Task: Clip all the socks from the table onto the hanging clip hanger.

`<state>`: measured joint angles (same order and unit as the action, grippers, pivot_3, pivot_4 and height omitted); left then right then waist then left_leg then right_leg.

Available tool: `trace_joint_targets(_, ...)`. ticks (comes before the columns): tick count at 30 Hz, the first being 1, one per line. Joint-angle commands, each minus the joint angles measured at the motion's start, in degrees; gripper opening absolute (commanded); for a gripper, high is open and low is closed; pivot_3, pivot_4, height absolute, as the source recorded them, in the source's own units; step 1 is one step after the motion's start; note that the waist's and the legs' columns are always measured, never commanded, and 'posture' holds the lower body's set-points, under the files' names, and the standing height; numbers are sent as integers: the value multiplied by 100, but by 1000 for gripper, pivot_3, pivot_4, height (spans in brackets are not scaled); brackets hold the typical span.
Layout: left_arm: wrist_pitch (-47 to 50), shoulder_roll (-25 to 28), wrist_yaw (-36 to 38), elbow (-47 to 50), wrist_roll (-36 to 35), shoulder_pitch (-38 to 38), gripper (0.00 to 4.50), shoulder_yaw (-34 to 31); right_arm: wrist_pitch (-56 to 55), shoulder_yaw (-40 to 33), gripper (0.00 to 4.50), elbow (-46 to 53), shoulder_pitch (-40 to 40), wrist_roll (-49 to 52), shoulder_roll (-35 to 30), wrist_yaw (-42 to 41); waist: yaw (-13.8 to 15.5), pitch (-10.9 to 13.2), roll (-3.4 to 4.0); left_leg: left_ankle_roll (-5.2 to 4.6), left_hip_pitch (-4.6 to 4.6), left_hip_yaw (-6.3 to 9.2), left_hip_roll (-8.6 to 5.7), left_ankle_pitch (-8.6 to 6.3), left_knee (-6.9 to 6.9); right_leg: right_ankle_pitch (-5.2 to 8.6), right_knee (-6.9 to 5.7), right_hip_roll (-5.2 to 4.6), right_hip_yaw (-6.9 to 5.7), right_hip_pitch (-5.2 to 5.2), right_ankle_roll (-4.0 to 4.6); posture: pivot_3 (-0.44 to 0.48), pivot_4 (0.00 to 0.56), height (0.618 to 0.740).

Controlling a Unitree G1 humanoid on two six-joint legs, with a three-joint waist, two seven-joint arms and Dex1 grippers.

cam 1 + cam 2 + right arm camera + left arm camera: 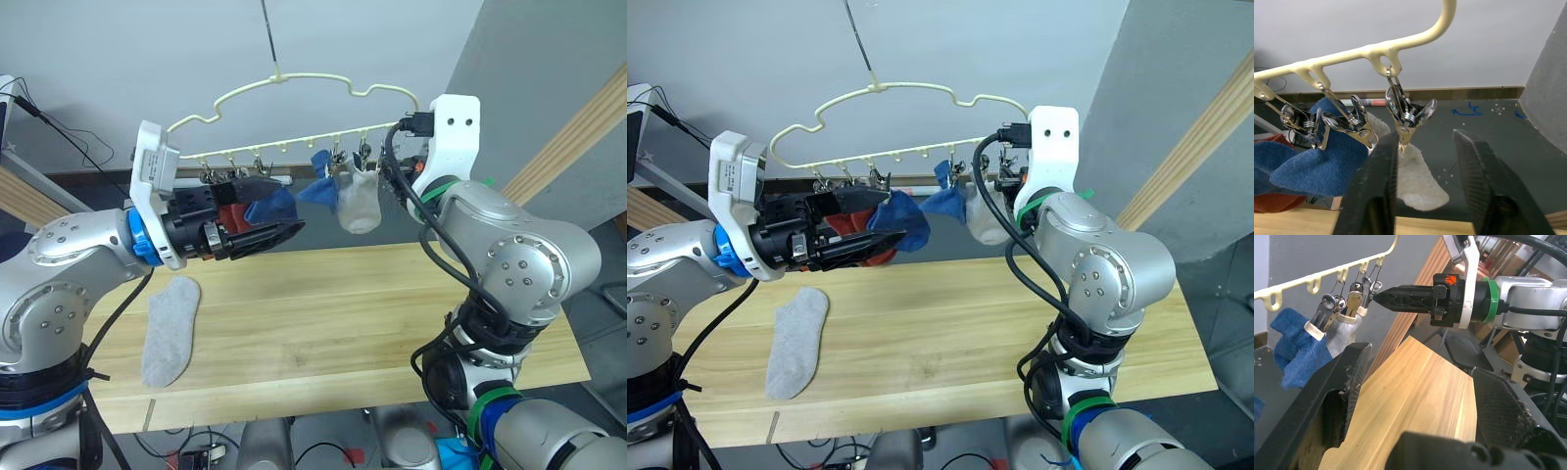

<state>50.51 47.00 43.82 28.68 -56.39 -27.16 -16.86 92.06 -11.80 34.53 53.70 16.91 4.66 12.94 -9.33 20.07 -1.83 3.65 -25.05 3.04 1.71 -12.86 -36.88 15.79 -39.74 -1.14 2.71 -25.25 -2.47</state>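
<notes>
Above the pale wooden surface (323, 313), the yellow clip hanger (294, 98) is hung from a thin rod, with several socks already clipped to it: a light grey sock (358, 206), two blue socks (318, 191) and a rust red sock (232, 217) partly hidden behind the left end effector (265, 238). One more light grey sock (171, 328) is left lying flat on the surface near the left arm. In the left wrist view, the left fingers (1327, 396) are seen spread apart, nothing between them. In the right wrist view, the right end effector (1425, 181) is shown with fingers apart, just beside a silver clip (1403, 115) holding the light grey sock.
</notes>
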Motion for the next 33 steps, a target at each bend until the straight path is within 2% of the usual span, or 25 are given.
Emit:
trace_joint_targets(1, -130, 42, -52, 206, -84, 8, 3805, -90, 44, 36, 1925, 133, 133, -64, 48, -89, 1, 0, 0, 0, 0, 0, 0, 0, 0, 0, -1, 0, 0, 0, 0, -217, 325, 740)
trace_joint_targets(13, -174, 19, -159, 235, -64, 12, 3805, -53, -19, 13, 1925, -128, 364, -311, 182, -315, 12, 0, 0, 0, 0, 0, -1, 0, -3, 0, -6, -1, 0, -1, 0, -200, 321, 740)
trace_joint_targets(33, -210, 40, -407, 343, -41, 62, 3805, -23, -828, 109, 1925, -855, 524, -563, 21, -567, 125, 0, 0, 0, 1, 0, -1, 1, -7, 0, -15, -2, 0, -2, 1, -173, 312, 740)
